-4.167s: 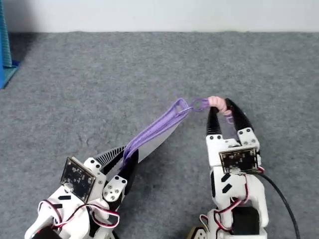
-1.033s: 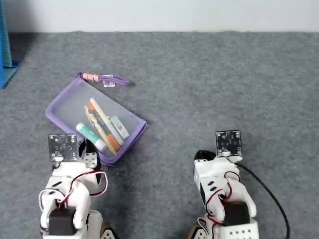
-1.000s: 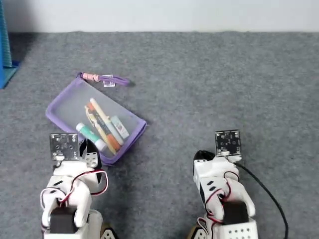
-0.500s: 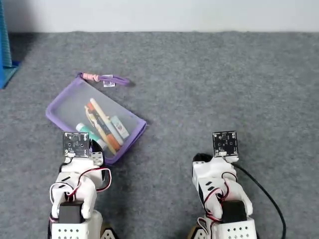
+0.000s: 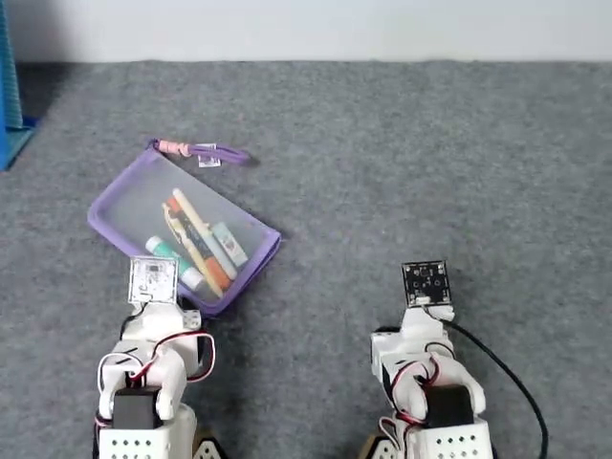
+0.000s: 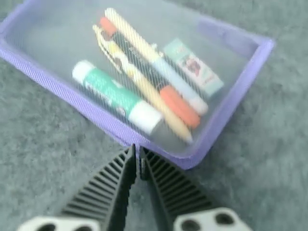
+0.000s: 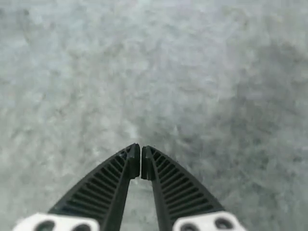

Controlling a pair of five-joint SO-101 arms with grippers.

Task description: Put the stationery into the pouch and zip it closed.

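Beside left gripper [image 6: 136, 159]: pouch [image 6: 53, 43] (stationery [image 6: 144, 91] inside), lying flat.

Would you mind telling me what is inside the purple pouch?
Through the mesh of the pouch I see a green glue stick, several pens and a small eraser. Anything lying beneath them is covered.

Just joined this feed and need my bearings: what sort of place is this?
Likely a robot test bench: a gray felt-like mat is the work surface, a plain white wall stands behind it, and a pouch of stationery lies on the mat.
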